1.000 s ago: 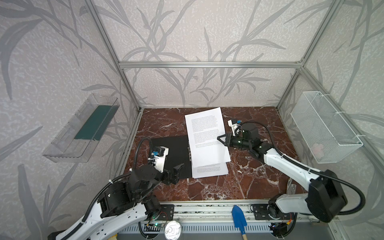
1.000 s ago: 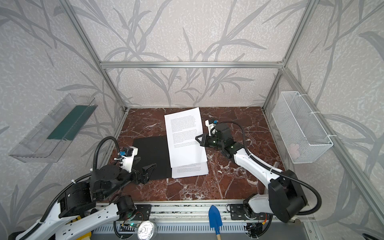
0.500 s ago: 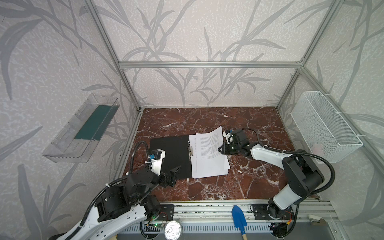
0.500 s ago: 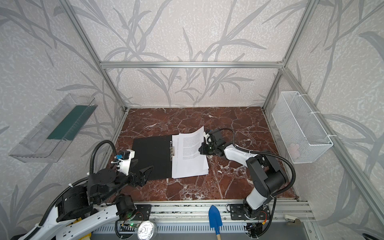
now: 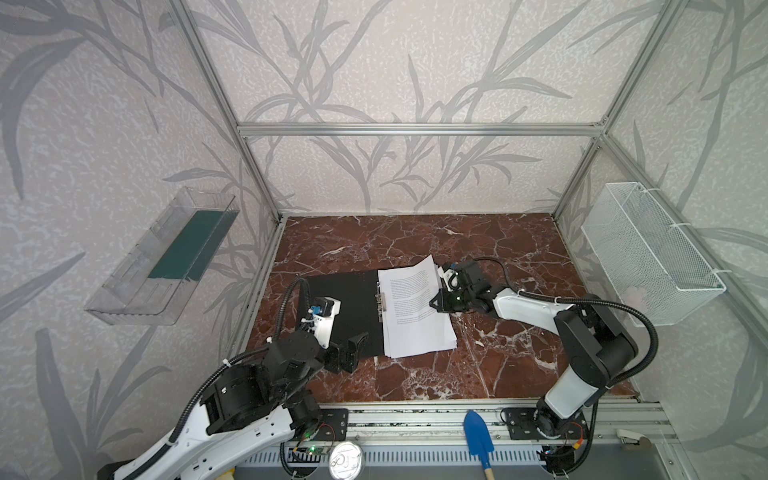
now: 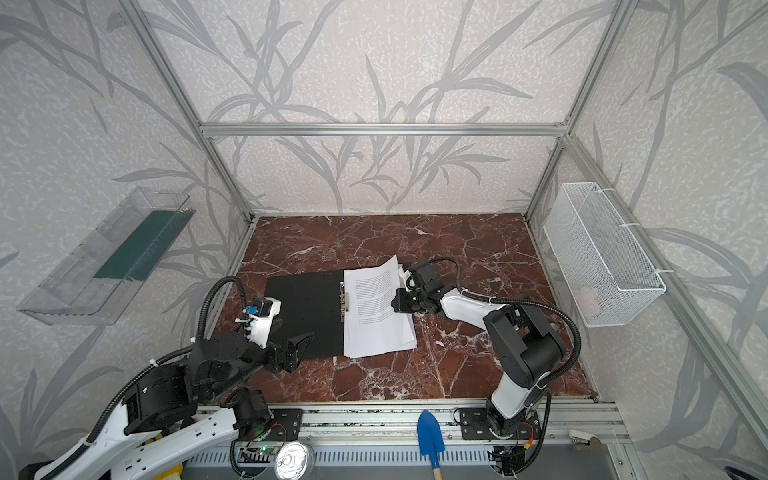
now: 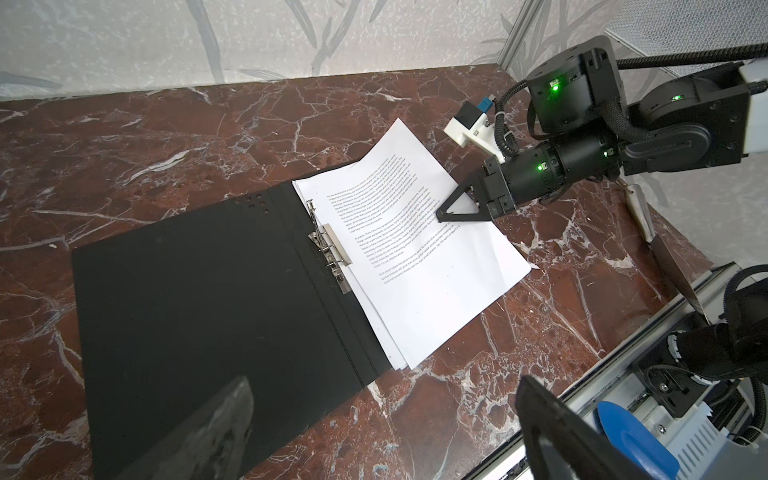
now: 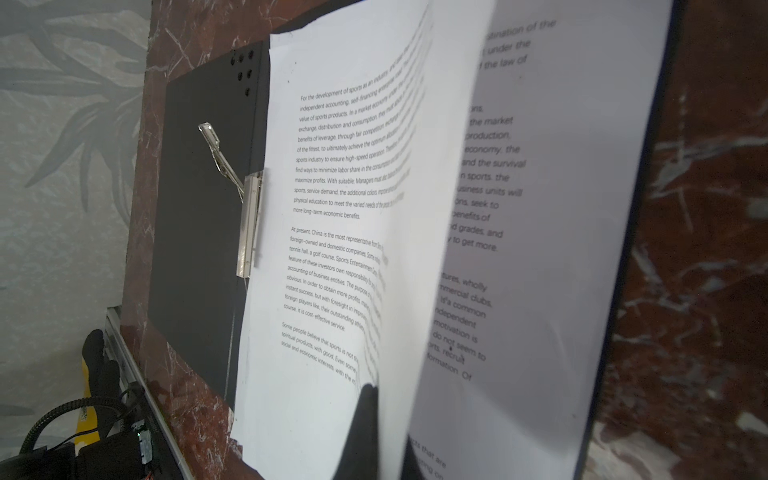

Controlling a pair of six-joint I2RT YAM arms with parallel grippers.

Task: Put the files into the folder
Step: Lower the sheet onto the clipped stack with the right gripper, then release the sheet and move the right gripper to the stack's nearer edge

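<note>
Evidently right fingers (image 7: 465,217) clamp the files (image 7: 415,266) by the edge; left fingers (image 7: 216,432) gape.

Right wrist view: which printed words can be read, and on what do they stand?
"For the development of sports as an industry": top paper sheet.
"At present, China is the most representative": same sheet.
"and the survival": paper sheet beneath, mostly blurred.
Black folder: no legible lettering.

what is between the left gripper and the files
Just a strip of the black folder by its spine, then the files; both top views show it.
</note>
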